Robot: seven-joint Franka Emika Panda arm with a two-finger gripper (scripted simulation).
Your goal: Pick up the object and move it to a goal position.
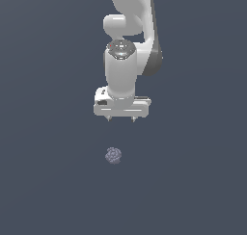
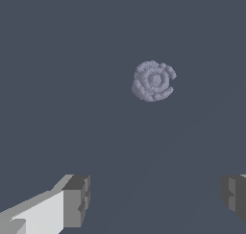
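White two-finger gripper [image 1: 122, 119], jaws wide and empty, hangs above the small bumpy greyish-purple matte lump [image 1: 113, 155], apparently to descend.

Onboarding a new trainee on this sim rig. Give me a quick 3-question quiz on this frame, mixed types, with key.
1. True or false: the gripper is holding the greyish-purple lump.
2. Multiple choice: how do the jaws stand? A) shut tight B) spread apart with nothing between them C) clamped on the lump
3. Short answer: in the wrist view, is the lump between the fingertips or clear of them?

Key
1. False: the lump lies apart from the gripper, untouched.
2. B
3. Clear of them: it sits well away from both fingertips.
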